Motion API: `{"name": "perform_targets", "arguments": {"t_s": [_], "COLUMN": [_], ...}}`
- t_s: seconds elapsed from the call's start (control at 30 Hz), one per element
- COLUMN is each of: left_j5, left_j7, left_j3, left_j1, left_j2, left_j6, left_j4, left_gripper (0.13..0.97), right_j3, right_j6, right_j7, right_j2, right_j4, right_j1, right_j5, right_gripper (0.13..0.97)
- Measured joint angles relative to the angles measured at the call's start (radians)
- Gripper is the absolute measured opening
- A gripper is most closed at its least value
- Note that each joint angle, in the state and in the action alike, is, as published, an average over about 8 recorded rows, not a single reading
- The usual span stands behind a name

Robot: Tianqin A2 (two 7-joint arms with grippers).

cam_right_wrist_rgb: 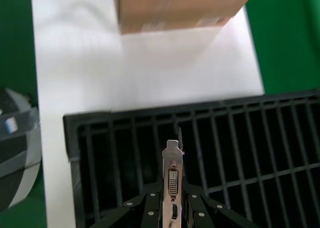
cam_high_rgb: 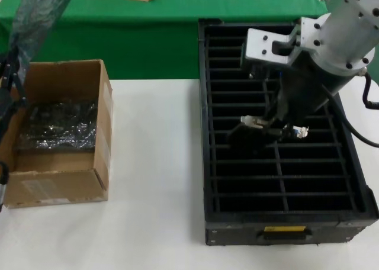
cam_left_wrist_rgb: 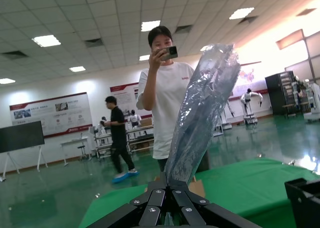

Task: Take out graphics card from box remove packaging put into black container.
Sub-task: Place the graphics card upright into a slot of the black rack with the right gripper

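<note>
This is a large indoor robotics hall, something like a test or demonstration floor. The left wrist view shows a suspended ceiling point(cam_left_wrist_rgb: 100, 8) of square tiles with recessed light panels point(cam_left_wrist_rgb: 46, 40), a glossy green floor point(cam_left_wrist_rgb: 60, 198), and display posters point(cam_left_wrist_rgb: 50, 113) along the far wall. A person in a white T-shirt point(cam_left_wrist_rgb: 167, 103) stands close by holding up a phone point(cam_left_wrist_rgb: 170, 52), another in black point(cam_left_wrist_rgb: 119, 138) walks past workbenches, and a white humanoid robot point(cam_left_wrist_rgb: 248, 105) stands farther off. The white tabletop point(cam_high_rgb: 154, 181) borders green cloth point(cam_high_rgb: 177, 21).

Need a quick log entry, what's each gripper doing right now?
Left gripper: shut on the crinkly translucent silver plastic bag.
Right gripper: shut on the dark graphics card with its silver bracket.
</note>
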Motion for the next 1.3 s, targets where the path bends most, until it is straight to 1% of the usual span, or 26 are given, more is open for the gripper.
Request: {"name": "perform_targets", "arguments": {"t_s": [0.17,0.4,0.77,1.3], "left_j5": [-0.005,-0.004,0.003,0.008], "left_j7": [-0.037,-0.066,-0.109,-0.111], "left_j3": [0.002,0.008,0.033,0.042], "left_j1": [0.014,0.028,0.063,0.085], "left_j2": [-0.002,-0.004,-0.004,0.009], "left_j6": [0.000,0.002,0.008,0.015], "left_j4": [-0.023,-0.041,-0.066,-0.060], "left_gripper": [0.139,0.139,0.139,0.139], "right_j3": [-0.050,-0.066,-0.030,0.026], "right_j6": [0.000,0.000,0.001,0.002], "right_j7": [-0.037,-0.074,-0.183,-0.300], "right_j2": [-0.013,-0.042,-0.154,-0.272], "right_j4": [-0.053,-0.120,-0.328,-0.527], "right_j1": [0.017,0.020,0.001,0.007], "right_j5": [0.022,0.022,-0.029,-0.109], "right_gripper": [0.191,0.191,0.191,0.191]}}
